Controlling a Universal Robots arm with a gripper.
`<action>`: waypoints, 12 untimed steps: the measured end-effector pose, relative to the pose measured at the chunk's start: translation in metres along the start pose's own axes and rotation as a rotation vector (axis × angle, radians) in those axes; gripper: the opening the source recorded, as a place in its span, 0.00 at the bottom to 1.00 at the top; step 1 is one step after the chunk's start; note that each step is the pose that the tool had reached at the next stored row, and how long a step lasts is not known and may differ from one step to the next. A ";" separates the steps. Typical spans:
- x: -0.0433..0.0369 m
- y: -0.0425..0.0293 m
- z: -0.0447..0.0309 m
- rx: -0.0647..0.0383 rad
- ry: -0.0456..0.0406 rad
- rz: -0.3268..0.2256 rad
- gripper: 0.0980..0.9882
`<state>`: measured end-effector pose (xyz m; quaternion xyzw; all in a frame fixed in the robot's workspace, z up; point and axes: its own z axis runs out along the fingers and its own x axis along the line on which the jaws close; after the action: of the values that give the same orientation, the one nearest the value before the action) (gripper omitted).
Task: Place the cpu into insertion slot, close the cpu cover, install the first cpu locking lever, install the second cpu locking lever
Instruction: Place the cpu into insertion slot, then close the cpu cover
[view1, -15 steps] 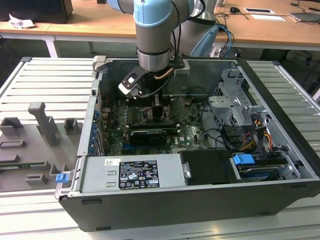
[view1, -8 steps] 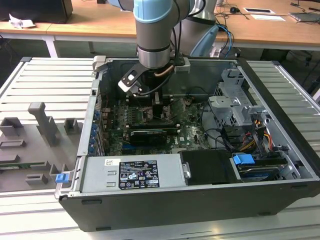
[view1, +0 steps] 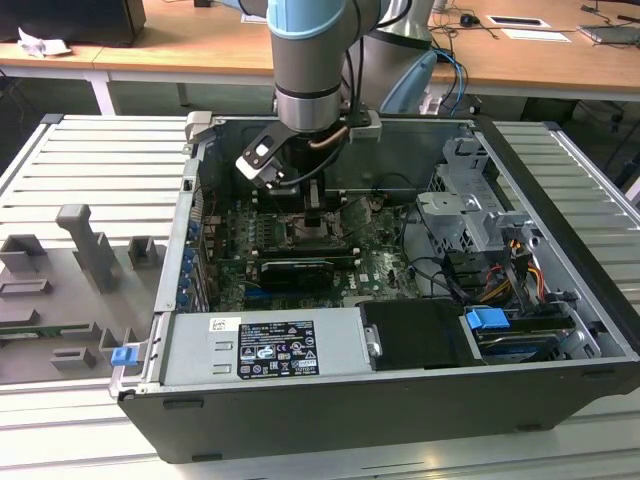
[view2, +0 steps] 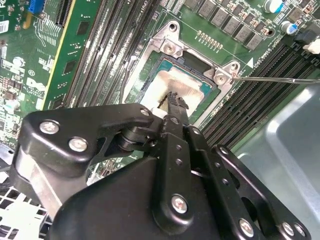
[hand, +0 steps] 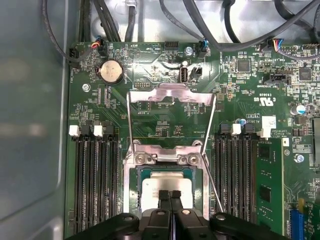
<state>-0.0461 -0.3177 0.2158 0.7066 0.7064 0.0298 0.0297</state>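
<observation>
One cpu (hand: 167, 181) seated, one cover (hand: 172, 94) (raised), one claw (hand: 169, 194) above

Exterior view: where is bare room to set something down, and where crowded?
Bare: the table between the grey fixtures and the desk, and its strip on the exterior view's right of the case. Crowded: inside the case, around the gripper, with cables and drive cage.

Open computer case (view1: 400, 410) on a slatted metal table (view1: 100, 160), robot arm (view1: 310, 60) reaching down into it, gripper (view1: 313, 215) low over the green motherboard (view1: 385, 262), grey power supply (view1: 265, 345) along the near wall, drive cage (view1: 470, 195) at the exterior view's right, grey fixtures (view1: 90, 255) at the exterior view's left.
</observation>
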 end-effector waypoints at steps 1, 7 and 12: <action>0.0000 0.0000 -0.0006 0.000 0.0000 0.000 0.01; 0.0000 0.0003 -0.0040 0.000 -0.0002 0.001 0.01; 0.0000 0.0012 -0.0062 0.000 -0.0001 0.003 0.01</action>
<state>-0.0454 -0.3177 0.2221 0.7076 0.7054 0.0298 0.0296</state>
